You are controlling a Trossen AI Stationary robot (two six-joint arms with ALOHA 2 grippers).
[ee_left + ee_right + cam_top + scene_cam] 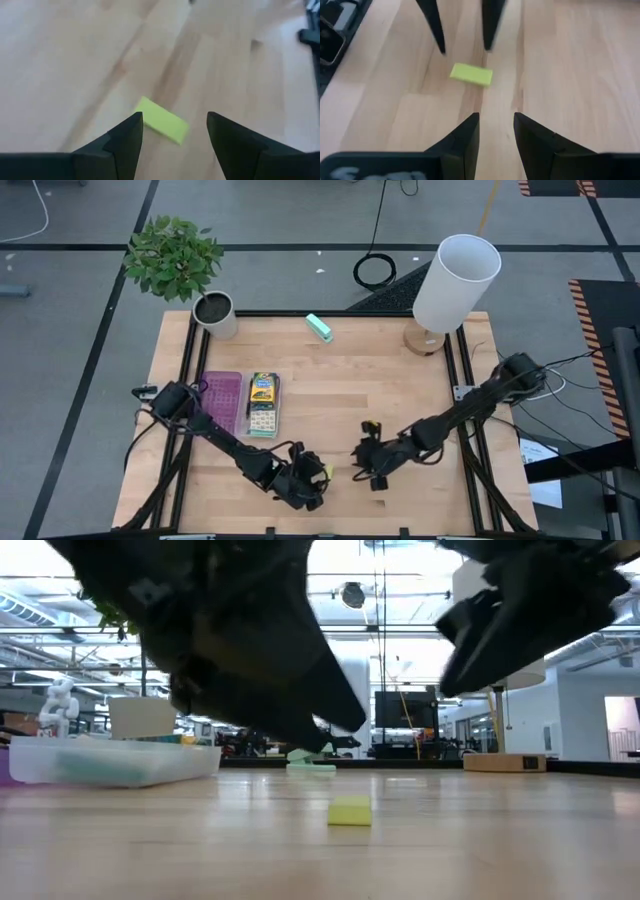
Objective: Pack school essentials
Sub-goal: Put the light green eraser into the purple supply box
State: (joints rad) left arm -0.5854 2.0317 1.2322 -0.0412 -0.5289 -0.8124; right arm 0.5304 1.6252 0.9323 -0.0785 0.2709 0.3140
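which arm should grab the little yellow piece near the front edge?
Left, probably. The left pincer hangs just over the yellow piece, fingers open and bracketing it. The right pincer is open too, but the piece lies well ahead of its fingertips, nearer the left arm's.

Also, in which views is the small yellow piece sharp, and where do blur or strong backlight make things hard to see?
Right wrist view: the yellow piece is fairly sharp. Left wrist view: it is soft, with the wood streaked by blur. Low view: bright ceiling light turns both arms into dark silhouettes; the piece is slightly soft.
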